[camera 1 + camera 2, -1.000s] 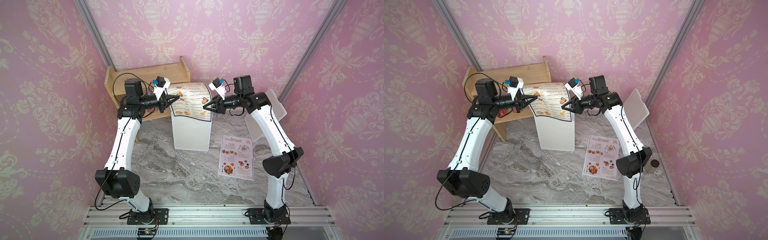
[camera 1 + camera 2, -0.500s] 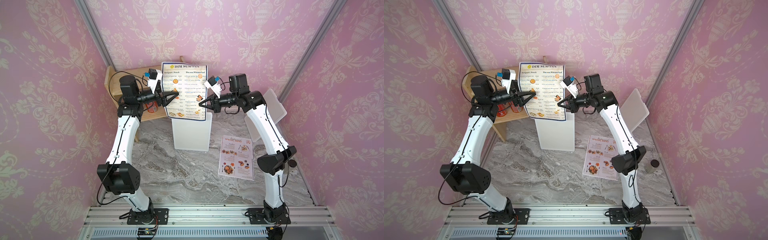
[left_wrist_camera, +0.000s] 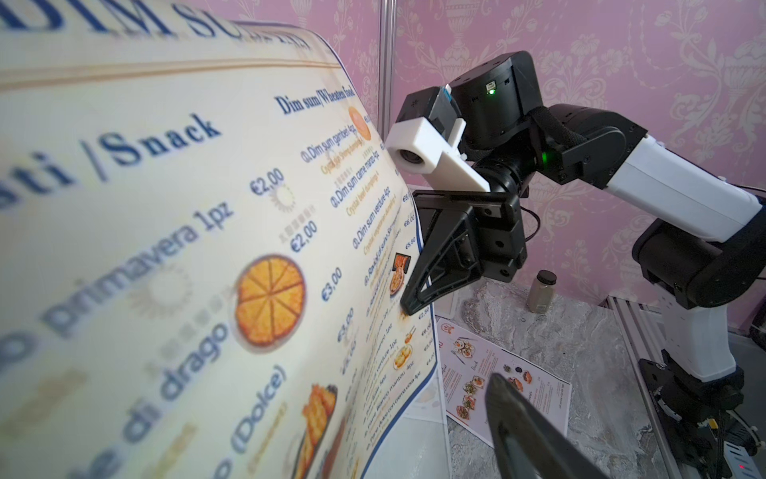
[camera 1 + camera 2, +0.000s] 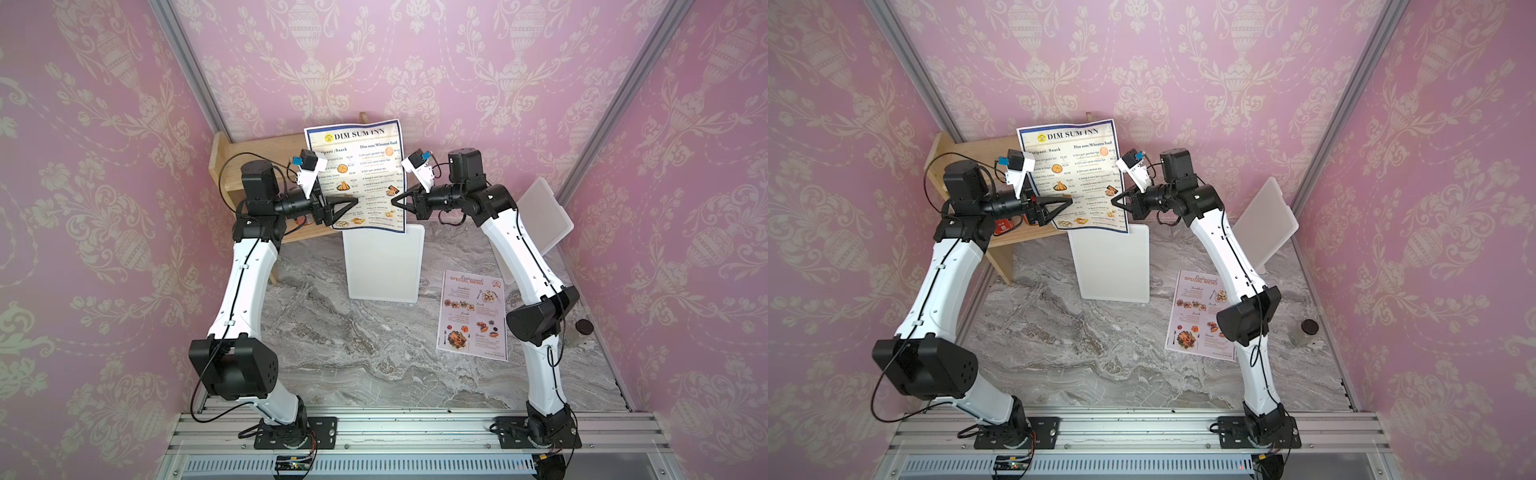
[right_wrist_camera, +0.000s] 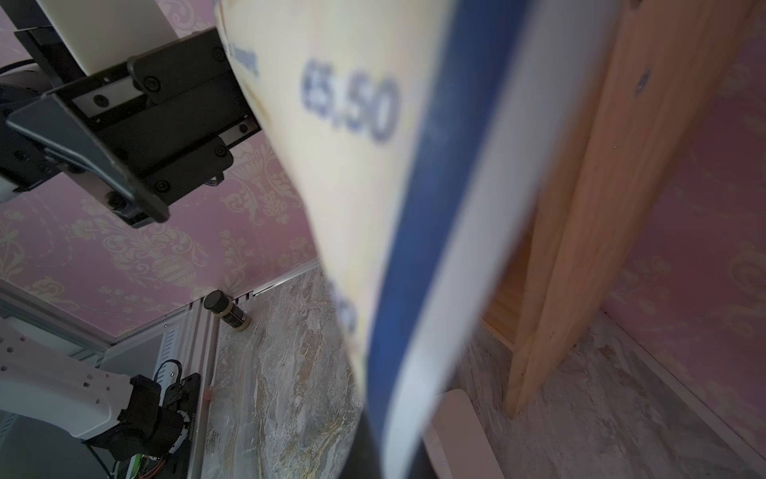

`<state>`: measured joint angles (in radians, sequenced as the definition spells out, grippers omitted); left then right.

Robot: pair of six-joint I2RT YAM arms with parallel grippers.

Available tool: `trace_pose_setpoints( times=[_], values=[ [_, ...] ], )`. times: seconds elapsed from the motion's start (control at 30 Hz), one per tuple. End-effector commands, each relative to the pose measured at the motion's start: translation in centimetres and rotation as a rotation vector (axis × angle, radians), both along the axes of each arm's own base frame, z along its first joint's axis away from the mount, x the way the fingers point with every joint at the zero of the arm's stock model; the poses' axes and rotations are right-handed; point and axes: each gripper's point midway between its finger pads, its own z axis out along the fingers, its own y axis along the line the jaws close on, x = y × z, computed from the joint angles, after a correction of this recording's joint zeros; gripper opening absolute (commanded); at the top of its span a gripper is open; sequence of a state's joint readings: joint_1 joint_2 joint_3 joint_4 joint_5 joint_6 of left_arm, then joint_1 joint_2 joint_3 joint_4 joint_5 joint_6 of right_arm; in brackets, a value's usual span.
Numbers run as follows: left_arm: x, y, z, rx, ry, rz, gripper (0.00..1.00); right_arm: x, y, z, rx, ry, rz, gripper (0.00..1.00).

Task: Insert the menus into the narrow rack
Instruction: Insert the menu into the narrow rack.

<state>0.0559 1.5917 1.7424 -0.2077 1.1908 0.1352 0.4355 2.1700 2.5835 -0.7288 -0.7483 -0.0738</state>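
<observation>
The blue-bordered "DIM SUM INN" menu (image 4: 360,174) (image 4: 1073,170) hangs upright in the air in front of the wooden rack (image 4: 249,153) (image 4: 955,145). My right gripper (image 4: 392,202) (image 4: 1113,199) is shut on its right edge, as the left wrist view shows (image 3: 408,307). My left gripper (image 4: 355,202) (image 4: 1070,202) stands open at the sheet's lower left, and one of its fingers (image 3: 522,423) shows apart from the paper. The pale "SPECIAL MENU" sheet (image 4: 473,320) (image 4: 1202,316) (image 3: 497,385) lies flat on the marble table by the right arm.
A white board (image 4: 382,266) (image 4: 1113,266) stands upright under the held menu. A second white board (image 4: 540,216) (image 4: 1264,224) leans on the right wall. A dark-lidded jar (image 4: 582,330) (image 4: 1306,332) (image 5: 226,313) stands at the right edge. Red items (image 4: 1005,224) sit on the rack's shelf.
The menu, curled low between both grippers a second ago, now stands upright and higher. My left gripper has opened off it; the right one has shut tight on its edge.
</observation>
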Motion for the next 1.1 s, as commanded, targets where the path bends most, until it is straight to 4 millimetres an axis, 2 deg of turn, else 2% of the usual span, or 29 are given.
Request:
trace_pose_setpoints(
  times=[0.0,0.13,0.37,0.57,0.93,1.07],
  values=[
    [-0.3,0.3,-0.4,0.040,-0.016,0.031,0.81,0.9,0.1,2.4,0.051,-0.060,-0.045,0.00],
    [0.8,0.9,-1.3,0.075,-0.018,0.088,0.82,1.5,0.2,2.6,0.067,-0.060,-0.055,0.00],
    [1.9,0.5,-0.8,0.090,-0.035,0.120,0.85,2.0,0.3,2.2,0.087,-0.039,-0.044,0.00],
    [3.1,0.5,-1.3,0.119,-0.012,0.147,0.85,2.2,0.7,1.4,0.095,-0.011,-0.022,0.00],
    [4.0,1.3,-1.4,0.177,0.001,0.212,0.86,3.0,1.0,1.4,0.124,0.007,-0.038,0.00],
    [4.3,1.4,-0.7,0.173,0.000,0.221,0.86,3.5,1.1,1.5,0.142,0.009,-0.049,0.00]
  ],
)
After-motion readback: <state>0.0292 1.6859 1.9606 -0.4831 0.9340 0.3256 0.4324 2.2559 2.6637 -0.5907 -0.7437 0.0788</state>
